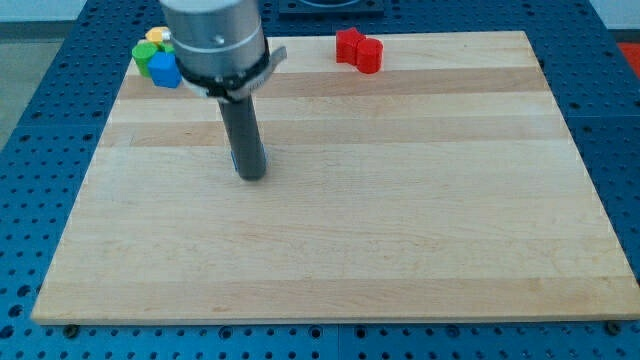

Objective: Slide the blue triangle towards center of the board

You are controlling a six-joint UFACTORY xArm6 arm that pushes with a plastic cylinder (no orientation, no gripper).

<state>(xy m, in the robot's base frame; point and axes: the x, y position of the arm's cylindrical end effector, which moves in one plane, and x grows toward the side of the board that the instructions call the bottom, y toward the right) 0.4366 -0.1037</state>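
My tip (251, 176) rests on the wooden board (400, 230), left of the middle. A thin sliver of blue (232, 159) shows at the rod's left edge, just above the tip. It looks like a blue block almost wholly hidden behind the rod, and its shape cannot be made out. A blue block (165, 70) that looks like a cube sits at the board's top left corner, well above and left of the tip.
Green blocks sit next to the blue cube at the top left corner, with a yellow block behind them. Two red blocks, one star-like (348, 45) and one rounded (370, 56), sit together at the top edge, right of the arm.
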